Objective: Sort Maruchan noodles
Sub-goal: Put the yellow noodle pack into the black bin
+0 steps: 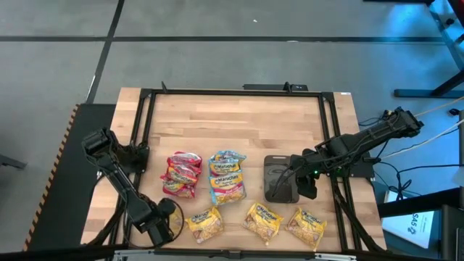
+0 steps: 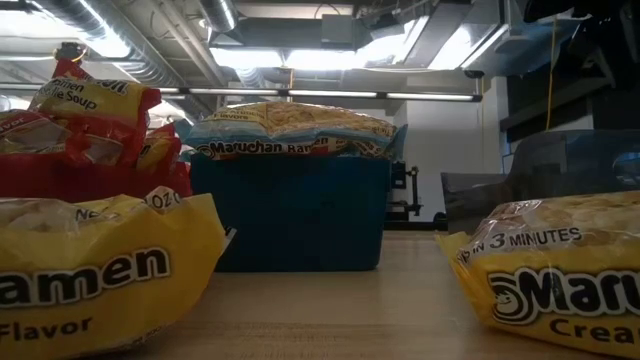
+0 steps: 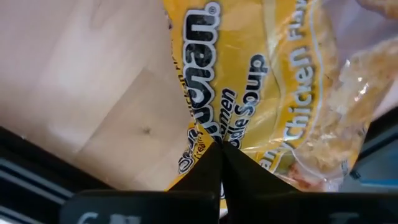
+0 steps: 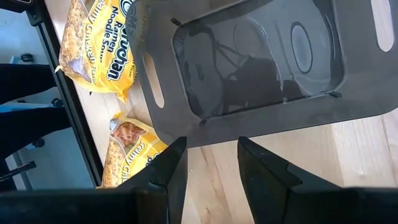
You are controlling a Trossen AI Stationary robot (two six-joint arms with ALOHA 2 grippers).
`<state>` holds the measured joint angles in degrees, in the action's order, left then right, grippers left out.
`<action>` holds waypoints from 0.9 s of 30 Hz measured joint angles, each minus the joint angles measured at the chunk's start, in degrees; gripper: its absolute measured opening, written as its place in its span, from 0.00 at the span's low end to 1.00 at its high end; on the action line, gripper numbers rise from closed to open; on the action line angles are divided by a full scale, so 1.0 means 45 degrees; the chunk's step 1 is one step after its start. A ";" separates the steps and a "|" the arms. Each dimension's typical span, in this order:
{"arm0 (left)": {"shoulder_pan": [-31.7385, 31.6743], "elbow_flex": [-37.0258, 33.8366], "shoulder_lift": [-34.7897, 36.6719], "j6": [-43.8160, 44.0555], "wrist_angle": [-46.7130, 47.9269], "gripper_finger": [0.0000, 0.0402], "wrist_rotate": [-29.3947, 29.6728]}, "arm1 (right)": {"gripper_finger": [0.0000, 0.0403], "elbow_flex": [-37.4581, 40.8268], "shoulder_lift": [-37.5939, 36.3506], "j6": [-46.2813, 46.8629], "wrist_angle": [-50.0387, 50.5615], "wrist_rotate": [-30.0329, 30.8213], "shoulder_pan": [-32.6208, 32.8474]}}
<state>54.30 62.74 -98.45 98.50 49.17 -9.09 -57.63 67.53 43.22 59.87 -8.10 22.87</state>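
The left gripper (image 3: 219, 163) is pinched tight on the edge of a yellow Maruchan packet (image 3: 273, 93) directly ahead of it, ready for lifting. The right gripper (image 4: 208, 165) hovers with fingers apart just short of the empty dark grey tray (image 4: 249, 62), likely waiting to receive it.

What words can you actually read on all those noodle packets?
"Maruchan Ra…" on the blue-edged packet atop the blue bin.
"IN 3 MINUTES" on the right yellow packet.
"amen", "Flavor" on the left yellow packet.
"Soup" on the red packet.
"Ramen Noodle Soup", "Chicken Flavor" on the pinched yellow packet.
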 joint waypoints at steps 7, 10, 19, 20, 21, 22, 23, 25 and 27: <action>0.0000 0.0000 0.1136 0.0082 -0.0021 0.00 -0.0208 | 0.34 0.0000 0.0000 -0.0007 -0.0002 -0.0005 0.0000; -0.0005 0.0000 0.1868 0.0092 -0.0026 0.00 -0.0093 | 0.34 0.0000 0.0000 -0.0010 -0.0004 0.0001 0.0000; -0.0401 0.0000 0.4266 -0.0417 -0.1072 0.00 0.3512 | 0.34 0.0000 0.0000 -0.0029 -0.0004 0.0291 0.0000; -0.0494 0.0000 0.4522 -0.0701 -0.1332 0.00 0.4178 | 0.34 0.0000 0.0000 -0.0027 0.0001 0.0291 0.0000; -0.0611 0.0000 0.4732 -0.1051 -0.1658 0.00 0.4812 | 0.34 0.0000 0.0003 -0.0024 0.0001 0.0291 0.0000; -0.0741 0.0000 0.4908 -0.1439 -0.1952 0.00 0.5324 | 0.34 0.0000 0.0005 -0.0024 0.0001 0.0291 0.0000; -0.0893 0.0000 0.5065 -0.1831 -0.2189 0.00 0.5659 | 0.34 0.0000 0.0005 -0.0025 0.0013 0.0304 0.0000; -0.1277 0.0000 0.5305 -0.2625 -0.2674 0.00 0.6105 | 0.34 0.0000 0.0004 -0.0024 0.0061 0.0450 0.0000; -0.1787 0.0005 0.5329 -0.3544 -0.3211 0.00 0.6322 | 0.34 0.0000 0.0005 -0.0017 0.0080 0.0969 0.0000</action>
<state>46.26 62.76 -74.47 82.55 34.72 19.36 -57.63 67.55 43.14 60.23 -3.74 22.87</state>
